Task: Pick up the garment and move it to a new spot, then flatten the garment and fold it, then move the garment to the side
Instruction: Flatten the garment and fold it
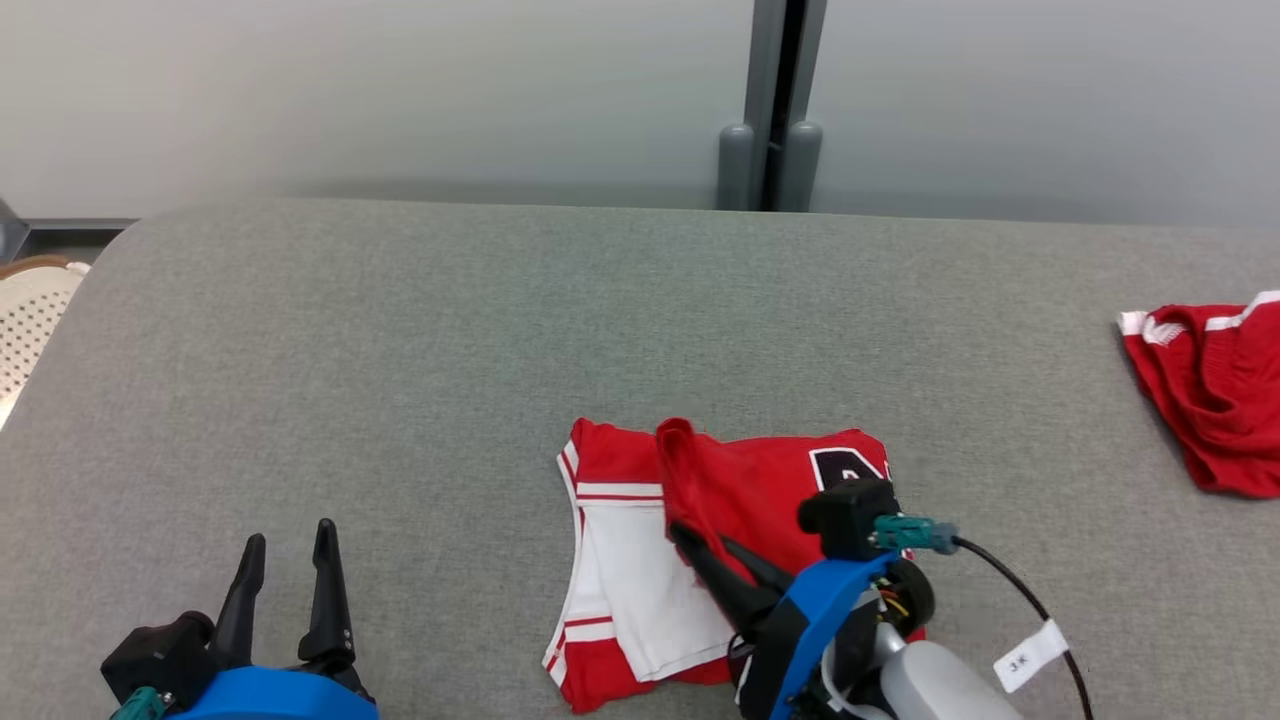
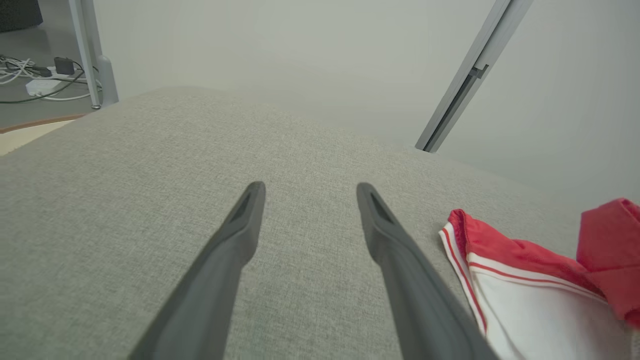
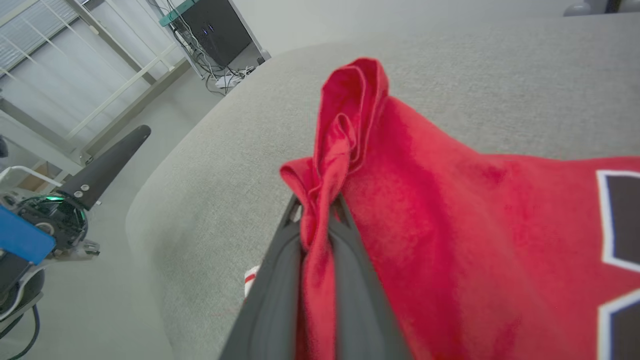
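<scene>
The garment [image 1: 740,500] is a red sports top with white panels and a dark letter, lying partly folded at the front middle of the grey cushion. My right gripper [image 1: 688,535] is shut on a bunched red fold of the garment [image 3: 325,165] and lifts that fold off the rest. The pinched cloth runs down between the two dark fingers [image 3: 270,300]. My left gripper [image 1: 290,545] stands open over bare cushion at the lower left, well apart from the garment's white edge [image 2: 525,300]. Nothing lies between its fingers [image 2: 235,240].
A second red cloth with white trim [image 1: 1215,390] lies at the cushion's right edge. The grey cushion [image 1: 500,330] stretches wide behind and to the left of the garment. A grey wall with a post [image 1: 770,130] stands behind. A wicker chair [image 1: 30,310] is at far left.
</scene>
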Controlling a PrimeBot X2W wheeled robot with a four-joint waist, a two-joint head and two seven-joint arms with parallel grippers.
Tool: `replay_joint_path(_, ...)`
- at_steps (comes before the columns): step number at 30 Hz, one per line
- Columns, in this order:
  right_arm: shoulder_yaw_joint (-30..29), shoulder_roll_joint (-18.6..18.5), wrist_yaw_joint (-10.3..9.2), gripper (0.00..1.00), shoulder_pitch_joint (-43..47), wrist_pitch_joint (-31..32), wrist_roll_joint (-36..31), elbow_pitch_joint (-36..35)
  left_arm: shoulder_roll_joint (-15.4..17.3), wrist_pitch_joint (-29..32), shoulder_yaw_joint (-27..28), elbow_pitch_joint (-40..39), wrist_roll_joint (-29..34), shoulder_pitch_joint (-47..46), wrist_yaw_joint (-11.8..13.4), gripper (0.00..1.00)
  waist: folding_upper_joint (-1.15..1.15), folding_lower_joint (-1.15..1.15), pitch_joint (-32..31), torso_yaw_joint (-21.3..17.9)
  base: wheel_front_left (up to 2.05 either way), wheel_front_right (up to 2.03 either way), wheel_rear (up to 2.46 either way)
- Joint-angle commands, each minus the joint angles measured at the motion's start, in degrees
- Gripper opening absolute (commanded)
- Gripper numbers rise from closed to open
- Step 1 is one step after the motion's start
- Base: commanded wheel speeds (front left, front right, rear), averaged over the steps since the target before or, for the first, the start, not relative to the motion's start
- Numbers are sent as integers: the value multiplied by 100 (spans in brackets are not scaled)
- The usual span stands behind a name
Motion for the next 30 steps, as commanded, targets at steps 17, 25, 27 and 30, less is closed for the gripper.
replay_joint_path(17,1573,-12,1,74,-1335,-934,1060,1716,-298,-25,-40,252,185,-182,-160,100,0,0,93,298,0,0,0)
replay_joint_path(25,1945,-21,1,100,-1636,-1598,1566,1826,-334,-25,-43,318,250,-218,-215,100,0,0,110,264,0,0,0)
replay_joint_path(27,1917,-19,1,100,-1731,-1819,1477,2000,-352,-25,-42,310,294,-250,-218,100,0,0,107,236,0,0,0)
replay_joint_path(30,1727,-21,1,100,-1886,-2078,1143,2350,-382,-25,-32,248,365,-295,-226,100,0,0,85,173,0,0,0)
